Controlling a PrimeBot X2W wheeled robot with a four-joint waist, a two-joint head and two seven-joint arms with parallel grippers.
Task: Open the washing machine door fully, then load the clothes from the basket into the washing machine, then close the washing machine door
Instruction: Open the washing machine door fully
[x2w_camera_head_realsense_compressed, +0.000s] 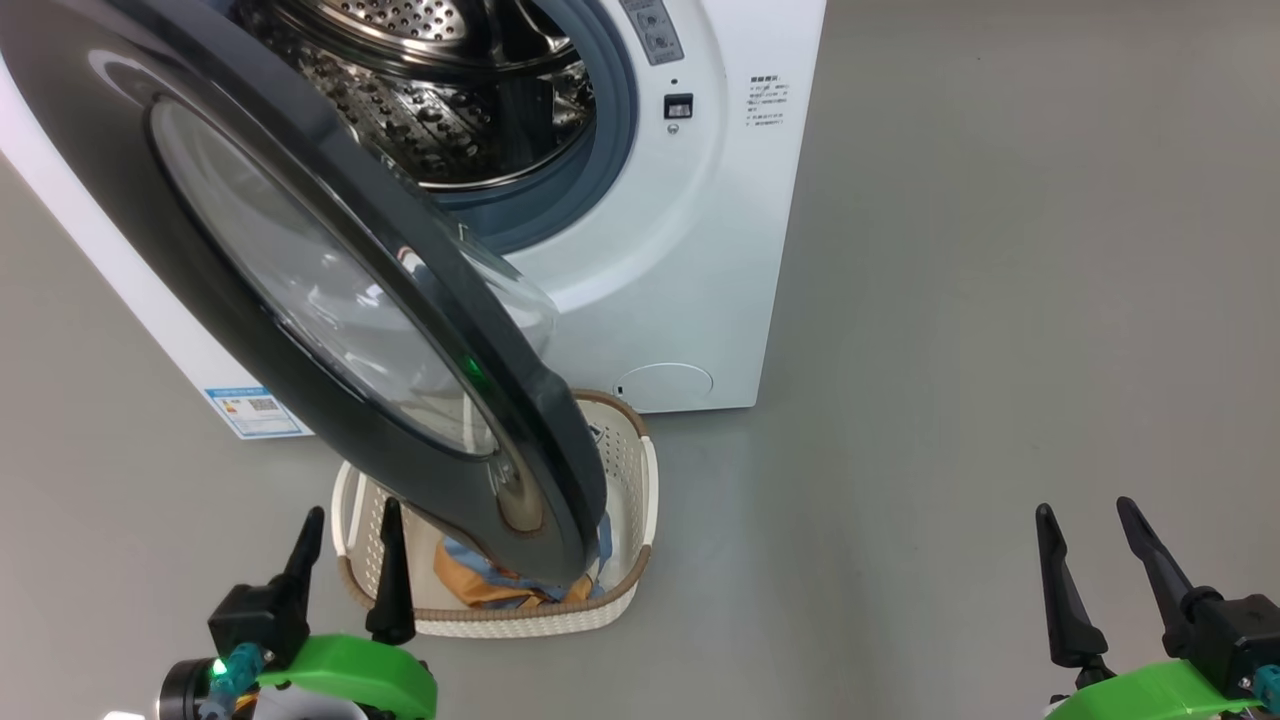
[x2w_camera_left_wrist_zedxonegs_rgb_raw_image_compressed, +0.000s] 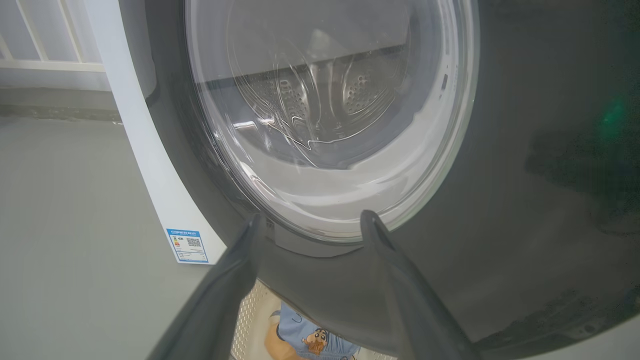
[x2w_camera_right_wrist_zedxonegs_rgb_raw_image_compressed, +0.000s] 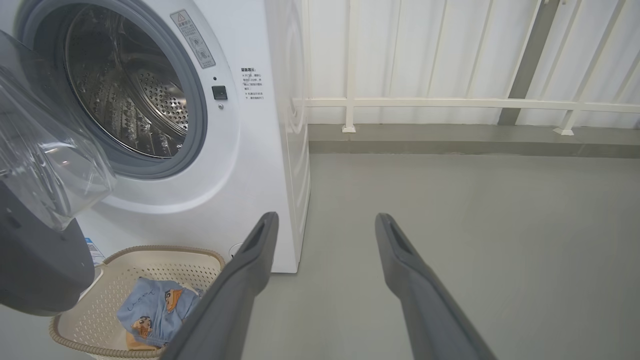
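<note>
Nearest to me are the two long dark fingers of my left gripper (x2w_camera_head_realsense_compressed: 352, 508), pointed at the outer face of the washing machine door (x2w_camera_head_realsense_compressed: 320, 290). I judge I am in the first step. The door stands swung out from the washing machine (x2w_camera_head_realsense_compressed: 680, 280) but not fully back, so the opening is not finished and nothing is loaded yet. As I read it, the next move calls for contact on the door's free edge or its inner side, to carry it further round, away from the drum (x2w_camera_head_realsense_compressed: 450, 110). Pushing on the face in front of my left fingers would only shut it.

My left gripper is spread wide and holds nothing. In the left wrist view its fingertips frame the lower edge of the glass window (x2w_camera_left_wrist_zedxonegs_rgb_raw_image_compressed: 320, 125); whether they touch the door I cannot tell. My right gripper (x2w_camera_head_realsense_compressed: 1086, 506) is likewise spread wide and empty, well apart from the machine, with bare floor (x2w_camera_head_realsense_compressed: 1000, 300) ahead of it.

Just beyond my left fingers, under the door's low edge, the basket (x2w_camera_head_realsense_compressed: 628, 470) sits on the floor in front of the machine. The clothes (x2w_camera_head_realsense_compressed: 480, 585) lie inside it, blue cartoon-print fabric over orange cloth, partly hidden from my head camera by the door. Past the door, toward my right gripper's side, the drum stands open and looks empty in the part I can see.
</note>
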